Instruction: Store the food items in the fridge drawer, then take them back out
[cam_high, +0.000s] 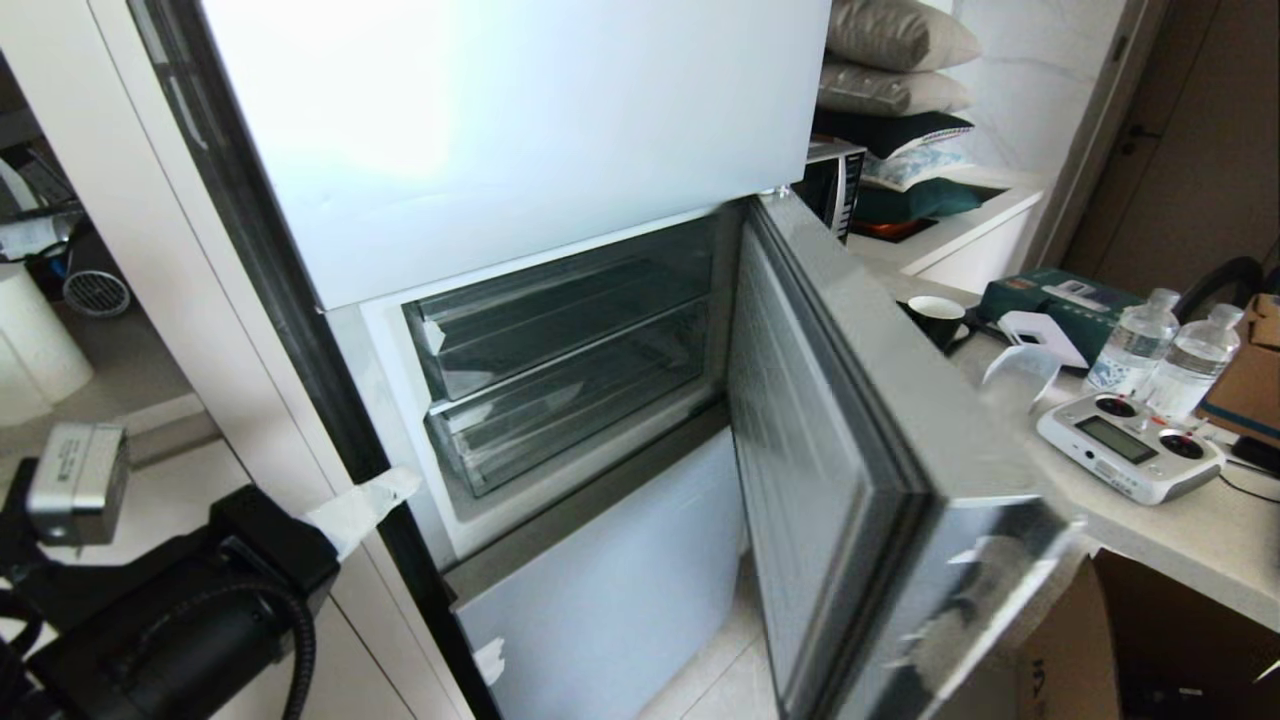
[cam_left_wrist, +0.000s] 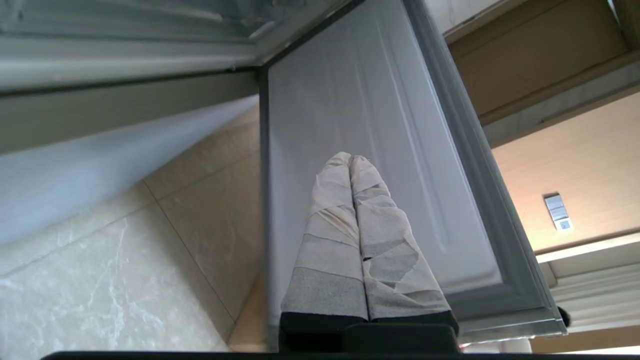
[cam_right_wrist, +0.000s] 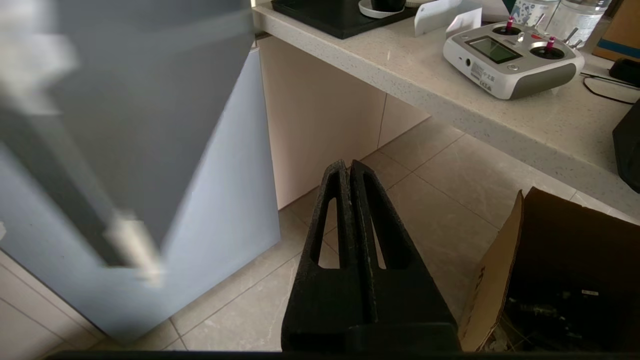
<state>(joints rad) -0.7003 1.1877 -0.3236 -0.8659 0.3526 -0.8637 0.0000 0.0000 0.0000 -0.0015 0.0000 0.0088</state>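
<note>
Nearest, at the lower left of the head view, the left arm (cam_high: 150, 610) bulks dark in front of the fridge (cam_high: 500, 130). Its wrist view shows the left gripper (cam_left_wrist: 351, 159) with its tape-wrapped fingers (cam_left_wrist: 330, 210) pressed together, holding nothing, the tips pointing at the inner face of the open door (cam_high: 850, 420); whether they touch it I cannot tell. The right gripper (cam_right_wrist: 348, 164) hangs low over the floor tiles (cam_right_wrist: 450, 190), its black fingers (cam_right_wrist: 327, 220) also together and empty.

Further in, at the frame's centre, the fridge drawer (cam_high: 575, 425) sits pushed in beneath the shallower drawer (cam_high: 560, 320), and looks empty. No food items show anywhere, even on the counter (cam_high: 1150, 530) at the right, by the remote controller (cam_high: 1130, 445) and water bottles (cam_high: 1165, 350). I judge the task barely begun: door open, drawer yet to be pulled out.
</note>
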